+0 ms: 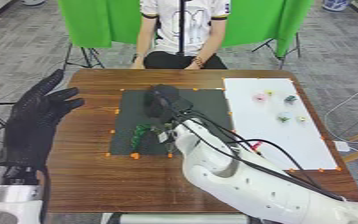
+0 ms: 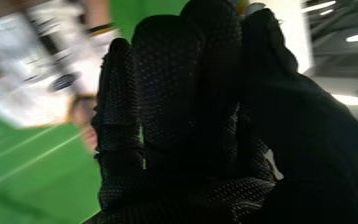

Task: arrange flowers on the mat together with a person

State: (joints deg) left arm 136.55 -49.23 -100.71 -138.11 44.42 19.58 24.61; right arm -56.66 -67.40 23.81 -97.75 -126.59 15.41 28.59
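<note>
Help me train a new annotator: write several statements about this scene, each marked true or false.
The right hand is over the dark mat. True.
The left hand is over the white sheet. False: it is at the left, clear of both sheet and mat.
A pink flower lies on the white sheet. True.
The green sprig lies on the white sheet. False: it lies on the dark mat.
A person sits across the table. True.

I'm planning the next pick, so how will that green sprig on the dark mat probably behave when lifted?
The sprig looks thin and leafy, so it is probably light. Its slightly bent line hints that it may flex. Lying lengthwise on the mat with a ragged outline, it seems unlikely to roll.
</note>
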